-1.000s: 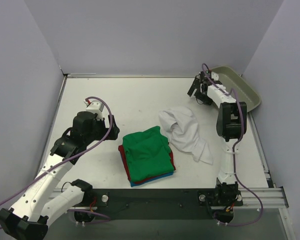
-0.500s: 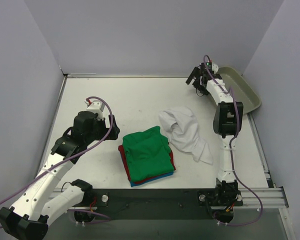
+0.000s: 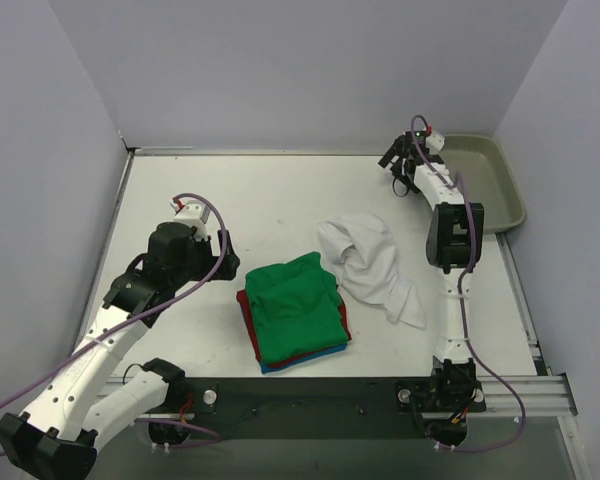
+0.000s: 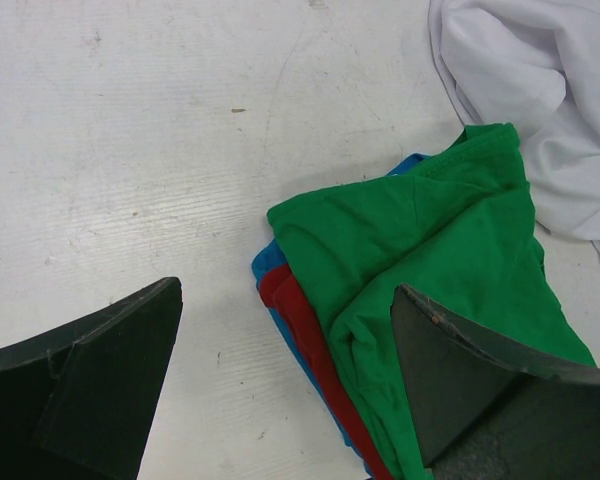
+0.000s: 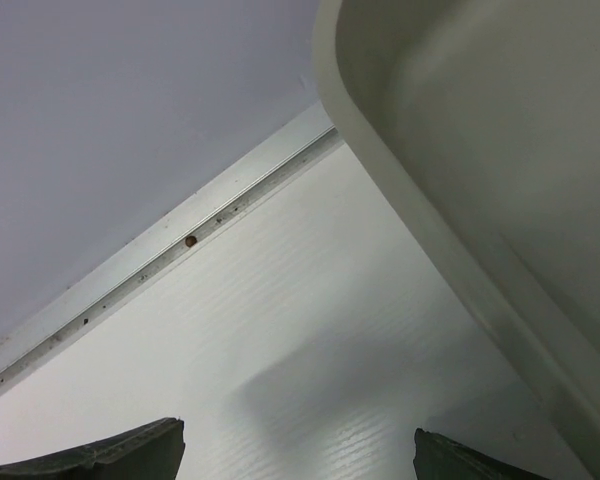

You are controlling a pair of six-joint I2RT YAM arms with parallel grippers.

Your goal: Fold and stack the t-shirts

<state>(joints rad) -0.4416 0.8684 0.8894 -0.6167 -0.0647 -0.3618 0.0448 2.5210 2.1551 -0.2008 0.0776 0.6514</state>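
A folded stack with the green t-shirt (image 3: 295,305) on top, red (image 4: 298,315) and blue edges under it, lies at the table's front middle. The green shirt (image 4: 435,245) also shows in the left wrist view. The white t-shirt (image 3: 370,262) lies crumpled just right of the stack, and shows in the left wrist view (image 4: 540,90). My left gripper (image 3: 223,262) is open and empty, hovering left of the stack. My right gripper (image 3: 394,164) is open and empty at the far right, beside the grey-beige tray (image 3: 500,190), its fingers low over bare table.
The tray's rim (image 5: 430,210) fills the right of the right wrist view, with the back wall rail (image 5: 170,255) behind. Grey walls close the table on three sides. A metal rail (image 3: 380,395) runs along the near edge.
The right arm has swung farther back, pushing the tray to the right against the wall. The left arm and the shirts have not moved.
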